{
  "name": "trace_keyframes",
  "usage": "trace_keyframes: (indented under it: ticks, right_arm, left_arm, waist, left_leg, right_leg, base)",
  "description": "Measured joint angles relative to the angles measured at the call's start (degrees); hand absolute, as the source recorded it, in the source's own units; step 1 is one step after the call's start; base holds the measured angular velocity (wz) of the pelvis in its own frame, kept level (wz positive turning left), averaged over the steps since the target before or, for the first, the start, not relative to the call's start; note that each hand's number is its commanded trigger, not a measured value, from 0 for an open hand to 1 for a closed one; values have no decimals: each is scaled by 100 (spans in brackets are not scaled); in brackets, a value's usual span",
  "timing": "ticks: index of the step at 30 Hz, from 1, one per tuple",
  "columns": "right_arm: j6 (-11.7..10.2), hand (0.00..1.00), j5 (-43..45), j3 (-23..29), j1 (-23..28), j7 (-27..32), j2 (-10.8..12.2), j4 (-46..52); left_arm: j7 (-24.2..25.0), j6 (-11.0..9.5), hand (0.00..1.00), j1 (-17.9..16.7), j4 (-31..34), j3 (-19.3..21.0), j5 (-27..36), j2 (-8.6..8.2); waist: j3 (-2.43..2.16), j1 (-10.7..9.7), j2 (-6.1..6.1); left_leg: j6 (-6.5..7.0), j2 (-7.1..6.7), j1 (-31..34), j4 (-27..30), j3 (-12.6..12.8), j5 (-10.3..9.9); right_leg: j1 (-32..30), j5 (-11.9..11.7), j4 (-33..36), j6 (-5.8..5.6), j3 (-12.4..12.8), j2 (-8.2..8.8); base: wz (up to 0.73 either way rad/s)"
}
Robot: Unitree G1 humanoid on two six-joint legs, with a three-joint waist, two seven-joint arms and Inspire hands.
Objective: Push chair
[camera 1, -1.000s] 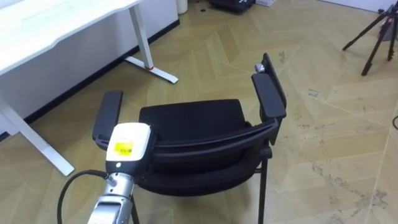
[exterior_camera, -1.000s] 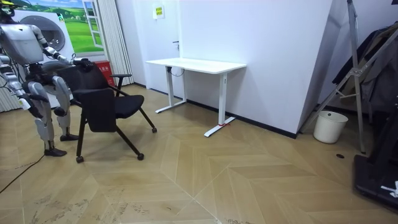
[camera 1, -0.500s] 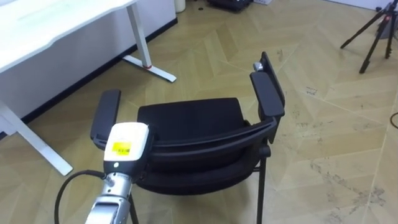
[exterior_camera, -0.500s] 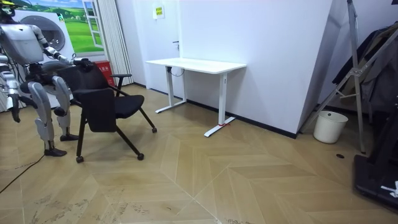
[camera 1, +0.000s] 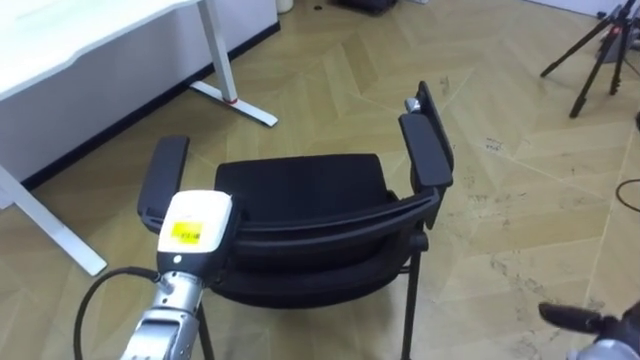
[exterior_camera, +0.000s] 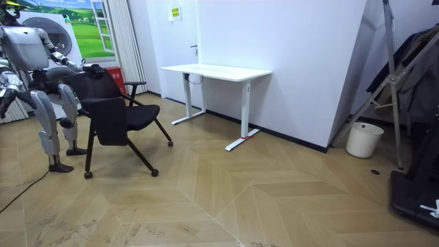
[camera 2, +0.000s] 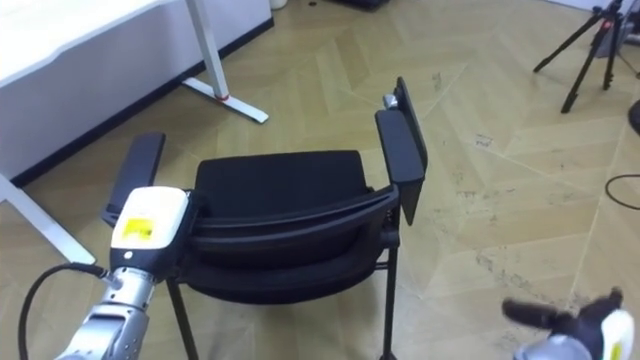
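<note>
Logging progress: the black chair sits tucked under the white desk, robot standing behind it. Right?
No. The room view shows the black chair standing well apart from the white desk, not under it. The robot does stand behind it.

The left hand (camera 1: 195,225) shows just its back at the black chair's (camera 1: 300,185) backrest; its far side is hidden by the hand itself. The right hand (camera 1: 572,318) is a blur, cut off by the lower edge. The white desk (camera 1: 60,45) and the tripod (camera 1: 585,40) run out past the top edge
</note>
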State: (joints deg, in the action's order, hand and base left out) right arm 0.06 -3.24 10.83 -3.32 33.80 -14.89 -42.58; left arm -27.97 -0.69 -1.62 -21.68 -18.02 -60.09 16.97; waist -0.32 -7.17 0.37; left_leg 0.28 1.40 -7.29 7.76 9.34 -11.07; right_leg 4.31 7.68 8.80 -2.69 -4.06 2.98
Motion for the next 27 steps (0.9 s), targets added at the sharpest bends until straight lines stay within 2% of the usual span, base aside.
trace_keyframes:
  ticks: [3,7,8,10,11,15,21,23,27]
  right_arm:
    - [-6,0,605,-217,-2,100,-2,907]
    - [-25,0,1575,-573,34,101,14,1989]
    - [-87,0,1812,-667,32,101,18,2213]
    - [-178,0,2191,-752,31,78,21,2428]
    - [-193,0,2423,-758,32,15,20,2536]
    - [-176,0,2864,-801,32,-191,19,2861]
    - [-168,0,3457,-1136,25,-533,0,3299]
    - [-167,0,3782,-1267,25,-777,-47,3417]
    - [-208,0,4263,-1373,23,-1063,-155,3493]
  left_arm:
    - [133,48,100,16,105,-12,6,13]
    - [291,26,100,65,136,-15,21,2]
    - [303,24,100,64,137,-16,22,-10]
    - [317,9,100,64,139,-18,22,-12]
    - [316,-6,100,59,138,-16,22,-12]
    - [333,-12,100,58,148,-17,32,-20]
    - [444,-8,100,125,155,-16,31,-1]
    - [458,-32,100,171,156,-16,-13,2]
    - [521,-83,100,188,261,-13,-88,31]
  waist:
    - [7,74,-11]
    - [-6,136,15]
    - [-11,133,22]
    - [-27,140,48]
    - [-20,195,37]
    - [-24,209,45]
    - [12,271,-16]
    - [38,289,-58]
    - [52,349,-96]
  left_leg:
    - [0,1,35,4,18,0]
    - [0,2,35,5,25,0]
    - [0,2,35,5,25,0]
    - [0,2,34,2,25,0]
    - [0,2,31,-2,26,0]
    - [0,2,20,-10,27,0]
    - [0,5,-11,-12,32,0]
    - [0,5,-8,-10,31,0]
    - [0,6,1,0,27,0]
  right_leg:
    - [-61,-1,35,2,21,-5]
    - [-63,-3,34,3,35,-7]
    - [-59,-3,29,3,31,-6]
    - [-56,-3,27,3,34,-6]
    - [-55,-3,31,3,36,-7]
    - [-57,-2,46,3,38,-8]
    - [-51,6,92,4,46,-9]
    - [-52,6,94,3,51,-9]
    - [-60,6,96,4,49,-9]
  base:
    - [-5]
    - [0]
    - [0]
    - [0]
    - [0]
    - [0]
    - [0]
    - [0]
    - [0]
